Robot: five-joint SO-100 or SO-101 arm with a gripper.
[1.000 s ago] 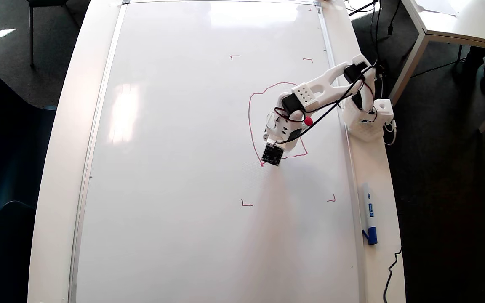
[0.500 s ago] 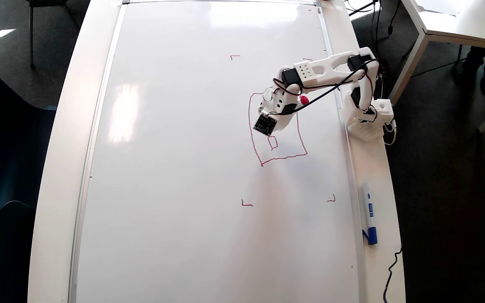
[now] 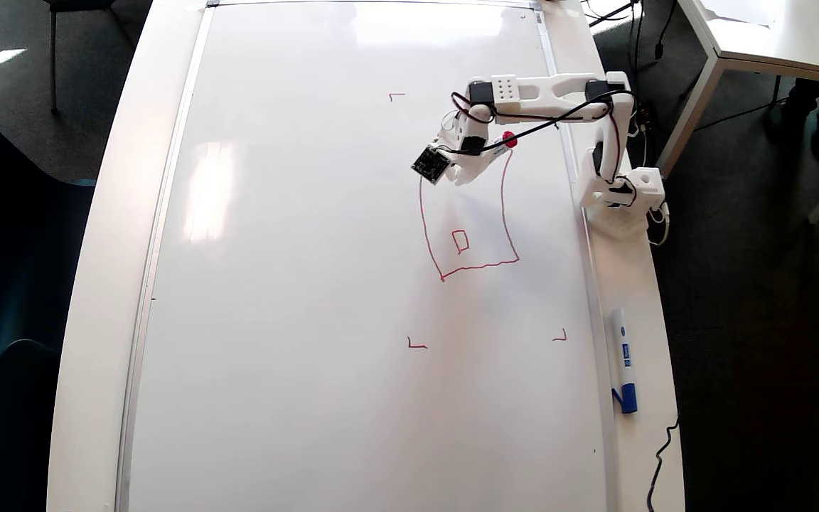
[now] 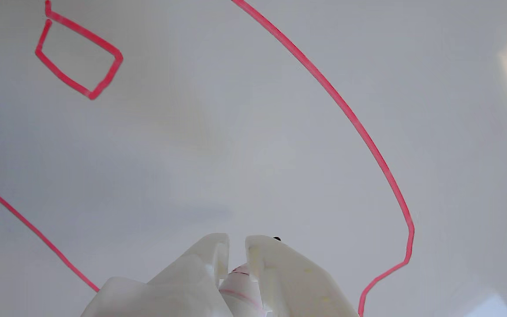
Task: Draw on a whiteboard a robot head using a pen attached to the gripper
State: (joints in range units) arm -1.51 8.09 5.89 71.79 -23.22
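The whiteboard (image 3: 310, 284) fills most of the overhead view. On it, right of centre, is the red outline of the robot head (image 3: 421, 220), with one small red box (image 3: 460, 241) inside. My gripper (image 3: 461, 173) hovers over the outline's upper edge and covers it there. It is shut on the pen (image 3: 510, 139), whose red end sticks out to the right. In the wrist view the two white fingers (image 4: 211, 257) close around the pen (image 4: 241, 288) at the bottom edge. The red outline (image 4: 346, 115) curves past on the right and the small box (image 4: 77, 57) shows at top left. The pen tip is hidden.
A white marker with a blue cap (image 3: 623, 363) lies on the table strip right of the board. The arm's base (image 3: 619, 203) stands on that strip. Small red corner marks (image 3: 416, 345) frame the drawing area. Another table (image 3: 772, 35) is at top right, and a black cable (image 3: 660, 459) at lower right.
The arm swung from the outline's lower part to its top edge in the overhead view. The small red box it had been covering now shows.
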